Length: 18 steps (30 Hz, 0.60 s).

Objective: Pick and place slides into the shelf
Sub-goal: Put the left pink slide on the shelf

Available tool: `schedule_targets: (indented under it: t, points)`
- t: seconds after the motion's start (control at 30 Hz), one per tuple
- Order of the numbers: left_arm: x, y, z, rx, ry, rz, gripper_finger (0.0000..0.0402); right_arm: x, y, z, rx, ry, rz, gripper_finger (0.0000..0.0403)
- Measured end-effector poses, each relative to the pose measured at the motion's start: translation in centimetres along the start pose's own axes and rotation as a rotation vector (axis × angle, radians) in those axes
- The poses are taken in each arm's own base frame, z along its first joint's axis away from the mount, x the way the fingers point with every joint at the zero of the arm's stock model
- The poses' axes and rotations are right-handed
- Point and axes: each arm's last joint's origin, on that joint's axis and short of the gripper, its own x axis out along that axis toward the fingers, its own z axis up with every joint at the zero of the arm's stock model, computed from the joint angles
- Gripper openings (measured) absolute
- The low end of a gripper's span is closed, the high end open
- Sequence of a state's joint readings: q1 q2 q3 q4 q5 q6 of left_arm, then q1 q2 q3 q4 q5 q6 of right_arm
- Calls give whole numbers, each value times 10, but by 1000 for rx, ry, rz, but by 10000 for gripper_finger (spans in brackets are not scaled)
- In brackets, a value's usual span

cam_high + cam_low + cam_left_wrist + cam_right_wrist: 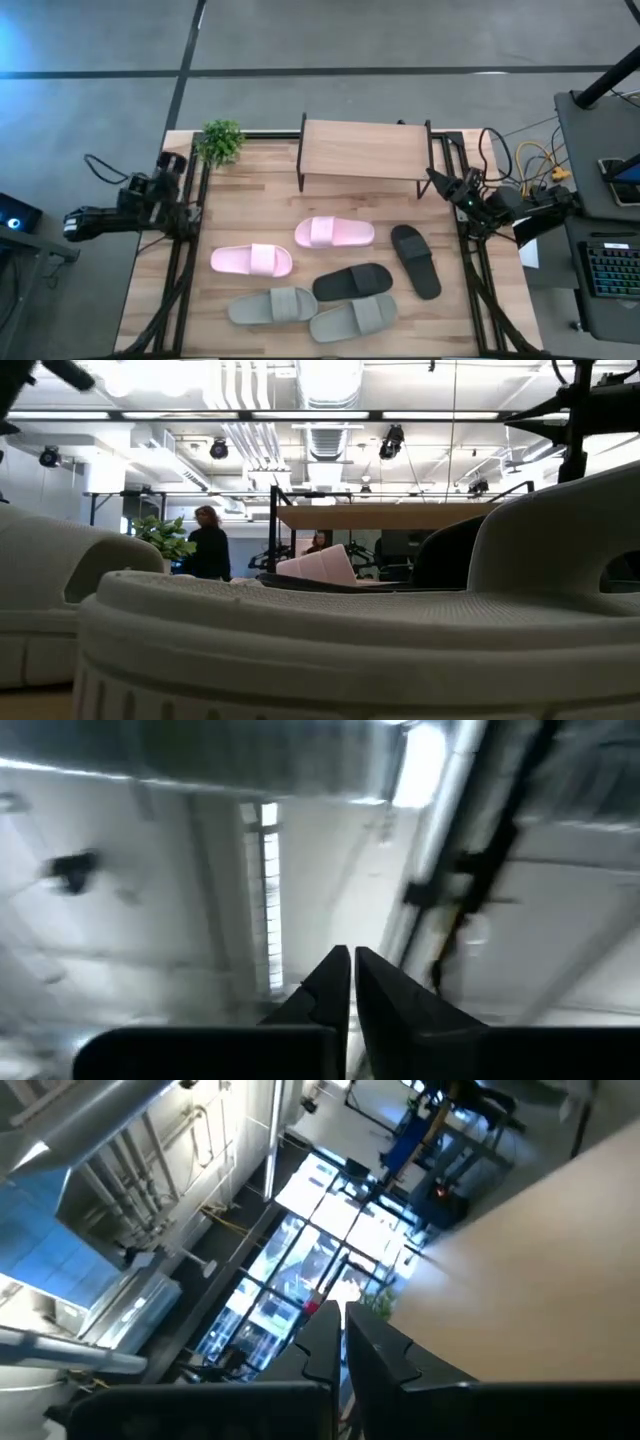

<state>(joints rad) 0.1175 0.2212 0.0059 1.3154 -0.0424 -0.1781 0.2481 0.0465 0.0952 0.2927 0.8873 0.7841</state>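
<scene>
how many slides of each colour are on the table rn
pale pink slides: 2
black slides: 2
grey-green slides: 2
total: 6, all on the tabletop, none on the shelf

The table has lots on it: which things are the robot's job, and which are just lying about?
Part of the job:
- pink slides and
- black slides and
- grey-green slides and
- the shelf, nothing on it yet
- left claw and right claw, both shut, at the table's edges

Just lying about:
- small potted plant
- cables
- keyboard
</scene>
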Motion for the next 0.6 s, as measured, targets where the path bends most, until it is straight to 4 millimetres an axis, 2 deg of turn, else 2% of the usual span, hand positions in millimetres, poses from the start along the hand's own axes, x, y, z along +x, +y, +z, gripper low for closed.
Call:
schedule_targets:
  t: [0.13,0.23,0.37,0.47,0.6]
  points:
    - [-2,7,-32,96,335,95,6,1,6,4,-14,-25,49,13]
    - [2,10,-49,9,570,160,6,2,9,4,1,-22,80,13]
    - [1,13,-65,-129,806,279,6,3,13,-1,-13,84,196,13]
    - [3,14,-70,-260,831,355,6,5,17,-4,4,115,251,13]
    - [17,13,-62,-391,631,357,6,9,19,-8,-5,105,238,13]
